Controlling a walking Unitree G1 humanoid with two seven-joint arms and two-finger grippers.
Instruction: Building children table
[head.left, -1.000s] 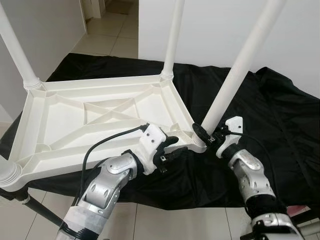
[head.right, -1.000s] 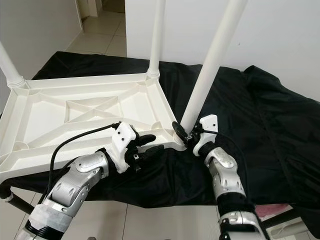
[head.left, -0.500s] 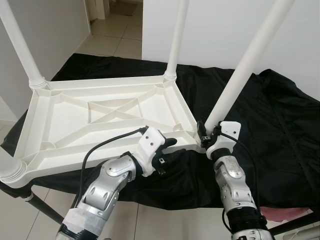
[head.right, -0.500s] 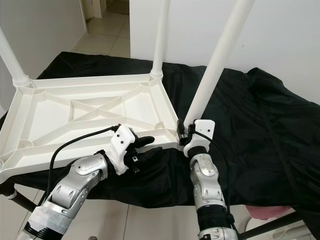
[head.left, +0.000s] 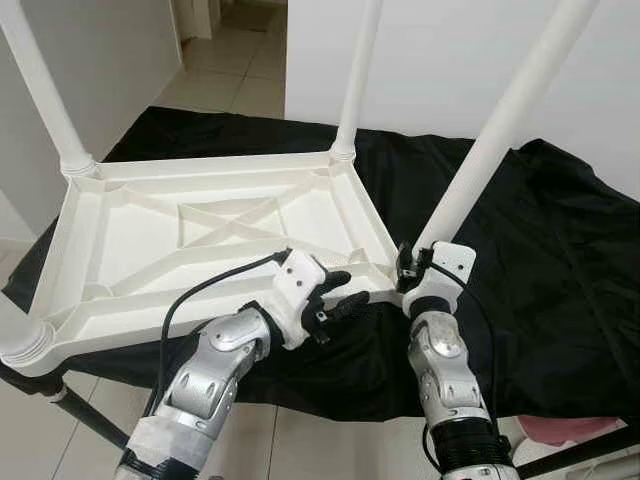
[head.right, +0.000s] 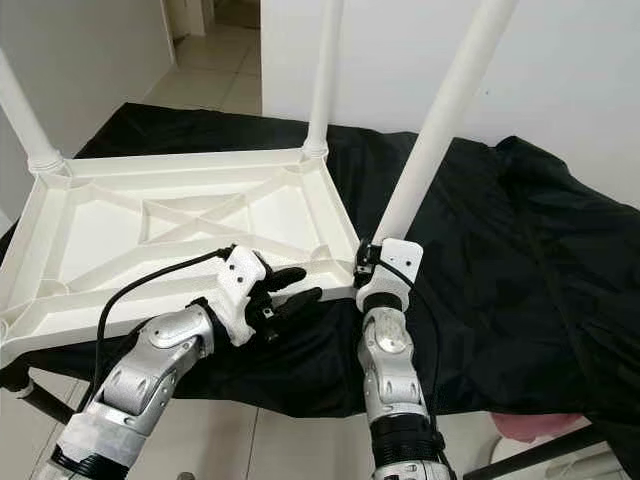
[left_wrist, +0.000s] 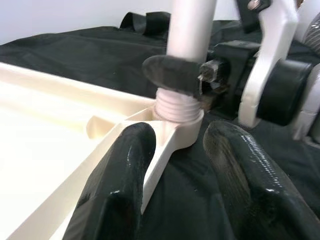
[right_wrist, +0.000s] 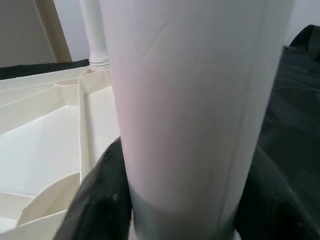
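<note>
The right hand (head.left: 412, 268) is clenched around the base of a white table leg (head.left: 500, 120), its black fingers (right_wrist: 102, 200) wrapping either side of the tube just above the threaded end. In the left wrist view, that threaded end sits in the corner socket (left_wrist: 180, 117) of the tabletop, with part of the thread still showing above the socket. The leg leans away from the robot, up and to the right.

The left hand (head.left: 340, 293) is at the near edge of the same corner, just left of the right hand. Its two black fingers (left_wrist: 122, 175) are spread apart, one on each side of the tabletop's rim, not pressed closed on it.

The white plastic children's table (head.left: 210, 250) lies upside down, its ribbed underside facing up with a cross-shaped brace in the middle. Other legs already stand up from it: one at the far left corner (head.left: 45, 95), one at the far right corner (head.left: 358, 75), and the collar of another at the near left corner (head.left: 18, 340).

The upturned piece rests on a table covered by a black cloth (head.left: 540, 260). Beyond lie a tiled floor (head.left: 215, 65) and a white wall (head.left: 440, 60)
</note>
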